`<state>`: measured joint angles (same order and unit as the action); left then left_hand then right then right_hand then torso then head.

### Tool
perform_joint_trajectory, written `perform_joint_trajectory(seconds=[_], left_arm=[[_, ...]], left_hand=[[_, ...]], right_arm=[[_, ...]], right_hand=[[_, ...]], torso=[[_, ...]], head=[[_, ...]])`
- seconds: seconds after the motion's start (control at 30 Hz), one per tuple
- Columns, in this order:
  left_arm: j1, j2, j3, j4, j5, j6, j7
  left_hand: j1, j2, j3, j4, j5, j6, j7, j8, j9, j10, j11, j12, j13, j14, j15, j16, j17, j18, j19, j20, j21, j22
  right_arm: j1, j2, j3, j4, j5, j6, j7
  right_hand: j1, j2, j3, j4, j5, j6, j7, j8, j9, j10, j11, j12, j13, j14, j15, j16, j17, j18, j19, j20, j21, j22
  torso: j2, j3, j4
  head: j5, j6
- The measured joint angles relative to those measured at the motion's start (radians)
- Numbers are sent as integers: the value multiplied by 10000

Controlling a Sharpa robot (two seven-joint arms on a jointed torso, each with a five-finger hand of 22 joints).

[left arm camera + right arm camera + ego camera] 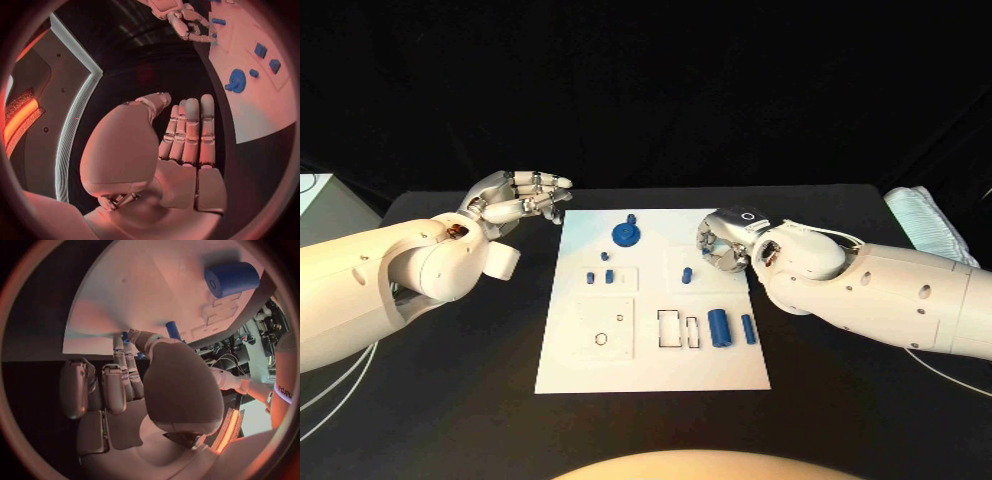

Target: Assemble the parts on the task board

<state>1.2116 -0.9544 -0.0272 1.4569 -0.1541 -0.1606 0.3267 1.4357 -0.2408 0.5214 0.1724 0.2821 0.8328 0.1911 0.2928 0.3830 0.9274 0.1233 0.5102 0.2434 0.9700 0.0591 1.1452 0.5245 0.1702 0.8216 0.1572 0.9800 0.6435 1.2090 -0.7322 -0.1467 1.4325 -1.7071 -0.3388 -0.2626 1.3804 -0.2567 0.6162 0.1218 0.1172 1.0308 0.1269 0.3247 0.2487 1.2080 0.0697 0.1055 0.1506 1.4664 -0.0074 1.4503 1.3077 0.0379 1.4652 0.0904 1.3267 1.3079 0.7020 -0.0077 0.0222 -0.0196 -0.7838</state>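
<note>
The white task board (589, 360) lies in the middle of the black table (444, 420). On it sit small blue parts: a round disc with a peg (629, 234) near the far edge, a large cylinder (718, 327) and a slimmer bar (749, 329) toward the right side. The left robot hand (519, 198) hovers just off the board's far left corner, fingers straight and side by side, holding nothing. The right robot hand (723, 243) rests over the board's right edge; whether its fingers grip a part cannot be told.
</note>
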Motion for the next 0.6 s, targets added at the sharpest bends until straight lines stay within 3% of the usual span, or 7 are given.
perform_joint_trajectory(seconds=[0.27,0.37,0.6], left_arm=[[0,0,0,1,5,0,-14],[0,-4,0,5,6,0,-23],[0,-13,0,5,10,1,-56]], left_hand=[[0,0,-27,-28,0,0,0,0,0,0,0,0,0,0,0,0,0,0,0,0,-39,0],[0,0,-28,-28,0,0,0,0,1,0,0,0,0,0,0,1,1,-1,0,0,-39,0],[41,40,-27,-27,0,1,0,0,1,0,0,0,-10,0,0,0,-9,-1,0,0,-38,-9]], right_arm=[[-8,71,17,-64,133,12,-14],[-11,113,21,-92,130,20,-40],[-21,198,24,-118,-28,45,-175]], right_hand=[[13,153,189,-189,-96,116,-45,40,120,235,-51,-91,-83,0,0,0,-1,-1,10,-10,50,-1],[66,256,369,-369,-329,185,-44,40,179,320,-75,-165,-147,0,0,0,-1,0,1,-72,82,-1],[99,362,648,-790,-239,255,-41,78,293,478,-23,-249,-213,-12,-12,0,-1,0,10,-81,174,-2]], torso=[[0,-7,-1],[0,-8,-2],[0,-8,-7]], head=[[19,-11],[26,-12],[27,-36]])
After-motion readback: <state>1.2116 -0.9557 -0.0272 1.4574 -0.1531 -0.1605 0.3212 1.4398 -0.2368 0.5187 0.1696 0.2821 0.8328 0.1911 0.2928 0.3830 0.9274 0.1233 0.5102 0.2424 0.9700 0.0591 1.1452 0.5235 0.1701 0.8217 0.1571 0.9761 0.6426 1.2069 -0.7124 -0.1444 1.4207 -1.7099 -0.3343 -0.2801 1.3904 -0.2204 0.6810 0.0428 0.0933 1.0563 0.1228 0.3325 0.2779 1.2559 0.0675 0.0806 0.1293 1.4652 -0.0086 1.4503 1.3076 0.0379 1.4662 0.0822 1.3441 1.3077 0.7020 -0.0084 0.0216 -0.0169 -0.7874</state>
